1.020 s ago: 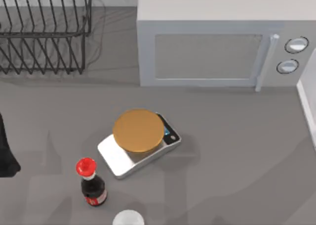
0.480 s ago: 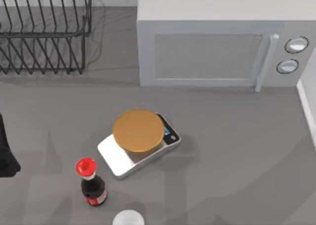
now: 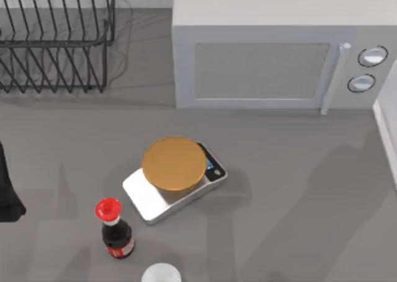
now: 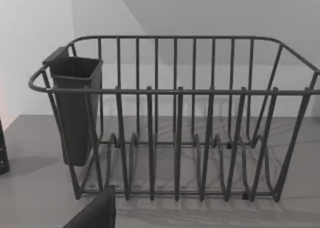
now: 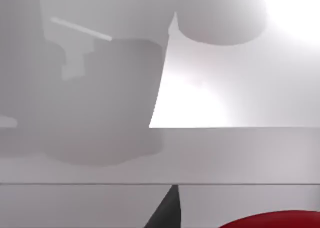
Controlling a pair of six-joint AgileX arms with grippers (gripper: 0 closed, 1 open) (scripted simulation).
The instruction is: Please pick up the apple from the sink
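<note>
The apple (image 5: 272,221) sits in the pale sink (image 5: 210,153), just ahead of the right gripper – that arm is clearly nearer; the left arm (image 3: 7,189) idles by the worktop's left edge – whether either gripper is spread, I cannot tell

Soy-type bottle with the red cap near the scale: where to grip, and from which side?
Probably the dark body just under the neck. The bottle stands upright, with its red cap narrower than the body, so a sideways pinch across the round body looks safest. Come from the top view's left: the scale and a white round object crowd its right, and the left arm sits at that edge.
</note>
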